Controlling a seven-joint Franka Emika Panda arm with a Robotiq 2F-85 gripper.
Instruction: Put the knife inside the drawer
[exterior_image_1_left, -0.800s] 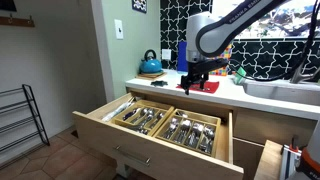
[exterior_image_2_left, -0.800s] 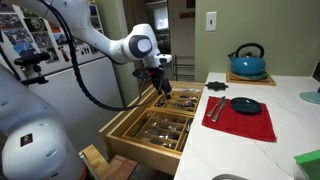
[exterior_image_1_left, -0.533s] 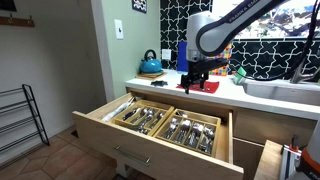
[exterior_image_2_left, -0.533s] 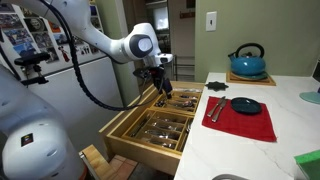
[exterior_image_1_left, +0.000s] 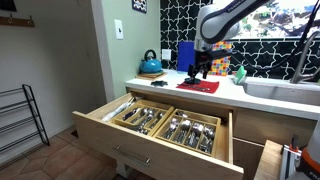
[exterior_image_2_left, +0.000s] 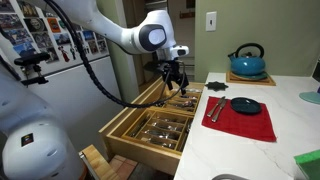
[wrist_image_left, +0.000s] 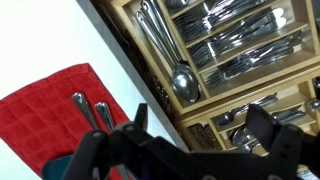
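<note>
The wide light-wood drawer (exterior_image_1_left: 128, 141) stands pulled open under the counter, its divider trays full of silver cutlery; it also shows in an exterior view (exterior_image_2_left: 122, 118) and in the wrist view (wrist_image_left: 222, 98). A red cloth (exterior_image_2_left: 245, 122) on the white counter carries two silver utensils (exterior_image_2_left: 213, 110), also in the wrist view (wrist_image_left: 90, 106); I cannot tell which is the knife. My gripper (exterior_image_1_left: 203, 68) (exterior_image_2_left: 178, 82) (wrist_image_left: 200, 125) hangs open and empty above the counter's edge, between the drawer and the cloth.
A dark blue plate (exterior_image_2_left: 244, 105) sits on the cloth. A blue kettle (exterior_image_1_left: 150, 65) (exterior_image_2_left: 247, 62) stands at the back of the counter. A sink (exterior_image_1_left: 285, 92) is set in the counter. The wooden top of my stand is beside the drawer.
My gripper has risen and shifted from over the open drawer toward the counter and the red cloth. It is still empty. The drawer has not moved.
</note>
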